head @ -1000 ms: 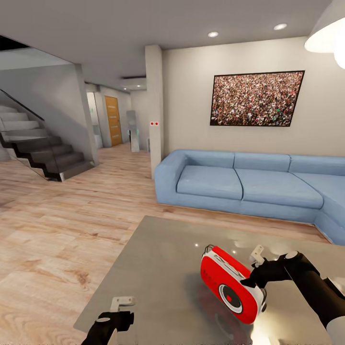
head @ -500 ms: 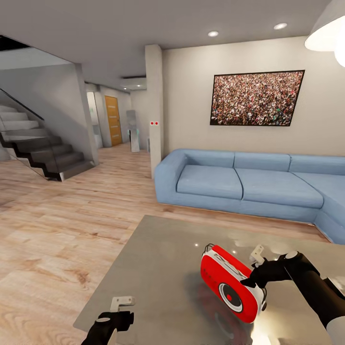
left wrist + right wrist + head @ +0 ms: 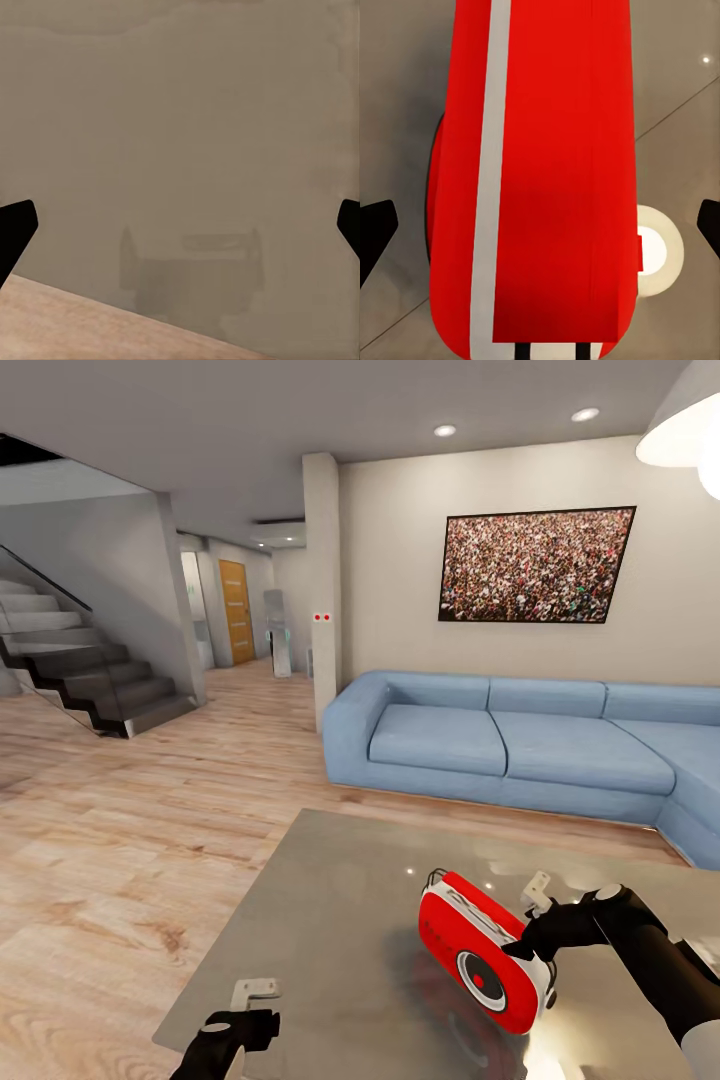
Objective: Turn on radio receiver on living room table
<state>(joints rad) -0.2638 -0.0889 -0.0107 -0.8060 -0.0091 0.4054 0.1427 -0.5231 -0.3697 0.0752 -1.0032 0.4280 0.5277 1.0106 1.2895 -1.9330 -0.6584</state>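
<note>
The step in hand looks to be pressing the round dial (image 3: 482,977) on the front of the radio receiver (image 3: 483,952), whose centre shows red, which I take to mean it is not yet on; to do it well, the right pincer (image 3: 528,930) should get a fingertip squarely onto that centre and push along the dial's axis, gently, since the radio stands tilted on the glossy counter (image 3: 330,920) and a sideways shove could slide or tip it; backing it from behind while pressing would help. The radio sits on the near right part of the counter, its red face turned toward the near left, with the blue sofa (image 3: 520,745) well beyond it at the far side; the right pincer is at the radio's right end, touching or just beside its white-trimmed edge, the pincer's pale bracket (image 3: 538,887) showing above the radio's right part; in the right wrist view the radio's red side with its white stripe (image 3: 487,180) lies between the two dark finger tips, which stand wide apart at either edge and are not clamped on it, so the pincer straddles the body rather than grips it, and it is at the side, not yet on the dial. The left pincer (image 3: 252,1005) hovers over the counter's near left edge, well apart from the radio, its fingers spread wide with nothing between them.
</note>
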